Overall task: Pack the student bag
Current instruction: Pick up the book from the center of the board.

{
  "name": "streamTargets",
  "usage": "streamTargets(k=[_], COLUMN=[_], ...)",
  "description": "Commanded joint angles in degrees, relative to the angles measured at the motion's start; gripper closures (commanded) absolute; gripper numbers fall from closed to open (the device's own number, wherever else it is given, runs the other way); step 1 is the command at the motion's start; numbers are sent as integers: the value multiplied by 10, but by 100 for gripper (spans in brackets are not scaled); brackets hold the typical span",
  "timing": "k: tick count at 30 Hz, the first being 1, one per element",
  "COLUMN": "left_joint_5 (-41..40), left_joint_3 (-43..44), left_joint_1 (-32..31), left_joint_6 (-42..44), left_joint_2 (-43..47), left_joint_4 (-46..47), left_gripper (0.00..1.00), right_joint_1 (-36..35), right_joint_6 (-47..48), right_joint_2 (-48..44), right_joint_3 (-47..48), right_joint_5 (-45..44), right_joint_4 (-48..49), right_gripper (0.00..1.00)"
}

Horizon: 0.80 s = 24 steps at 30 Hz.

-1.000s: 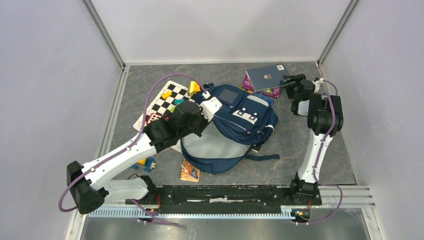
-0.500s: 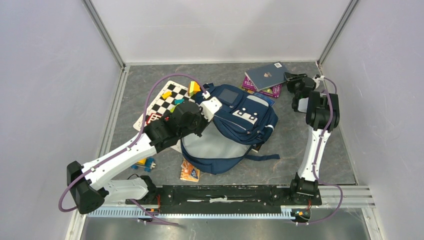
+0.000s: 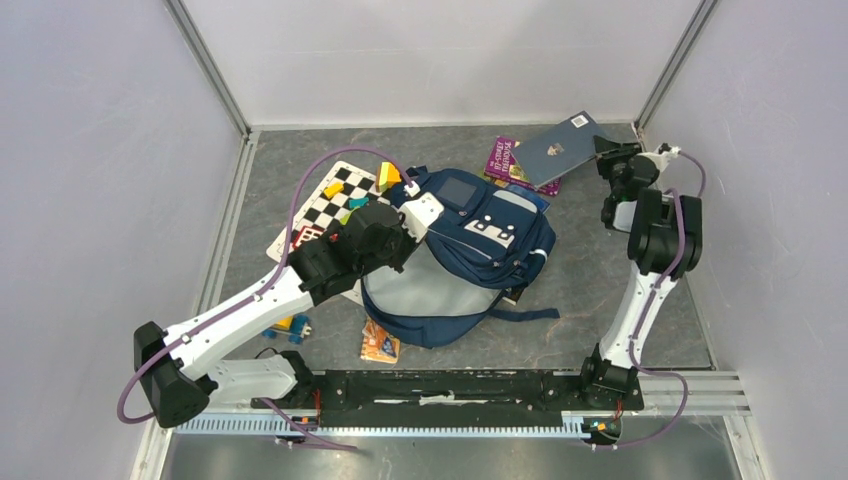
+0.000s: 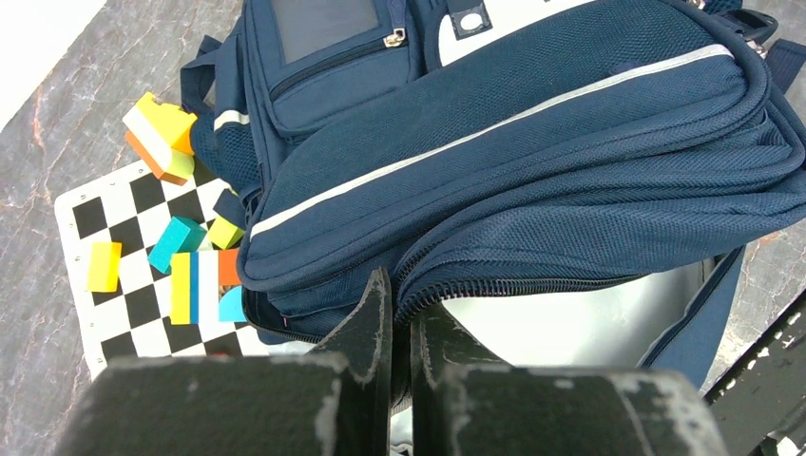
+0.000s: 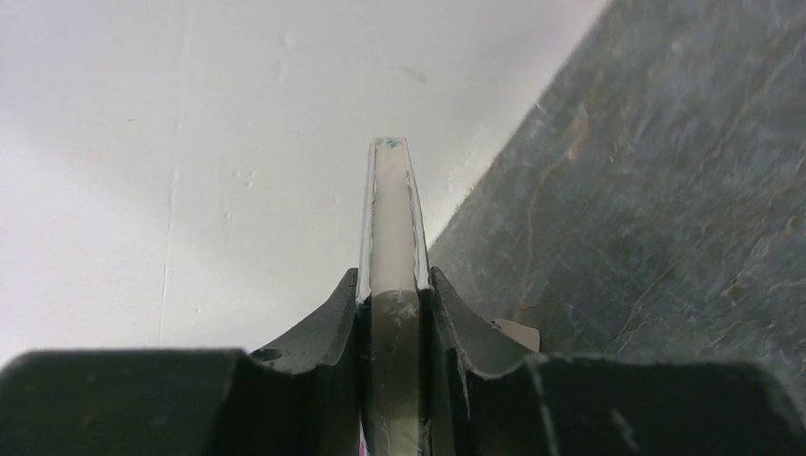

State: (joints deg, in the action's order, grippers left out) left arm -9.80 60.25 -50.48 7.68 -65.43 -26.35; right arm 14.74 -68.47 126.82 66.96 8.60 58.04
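The student bag (image 3: pixel 478 243), a navy backpack with grey stripes, lies in the middle of the table with its main compartment gaping and pale lining showing (image 4: pixel 570 323). My left gripper (image 3: pixel 412 243) is shut on the zipper edge of the bag's opening (image 4: pixel 401 302), holding the flap up. My right gripper (image 3: pixel 608 152) at the back right is shut on the edge of a dark blue book (image 3: pixel 566 146), which is tilted up off the floor. In the right wrist view the book's edge (image 5: pixel 392 204) stands between the fingers of the right gripper (image 5: pixel 392 285).
A purple book (image 3: pixel 510 161) lies behind the bag. A chessboard (image 3: pixel 328 198) with coloured blocks (image 3: pixel 387 177) lies to the bag's left, partly under my left arm. An orange booklet (image 3: pixel 380 342) and more blocks (image 3: pixel 290 326) lie near the front. Walls enclose the table.
My right gripper has closed on the dark blue book and swung it up and to the right, uncovering the purple book. The left arm and bag have not moved.
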Motion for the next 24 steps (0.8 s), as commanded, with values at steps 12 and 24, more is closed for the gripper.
streamTargets(k=[12,24], left_joint_5=[-15,106], left_joint_3=[80,193], left_joint_1=[14,102], left_joint_6=[-56,-129], left_joint_2=[-12,-118], left_joint_4=[24,-13], left_gripper=[98,98], right_joint_1=[24,-103], right_joint_6=[383,588], right_joint_2=[-497,-779], right_joint_3=[-121,-146], right_joint_5=[46,93], right_joint_4=[-177,-443], right_gripper=[100,100])
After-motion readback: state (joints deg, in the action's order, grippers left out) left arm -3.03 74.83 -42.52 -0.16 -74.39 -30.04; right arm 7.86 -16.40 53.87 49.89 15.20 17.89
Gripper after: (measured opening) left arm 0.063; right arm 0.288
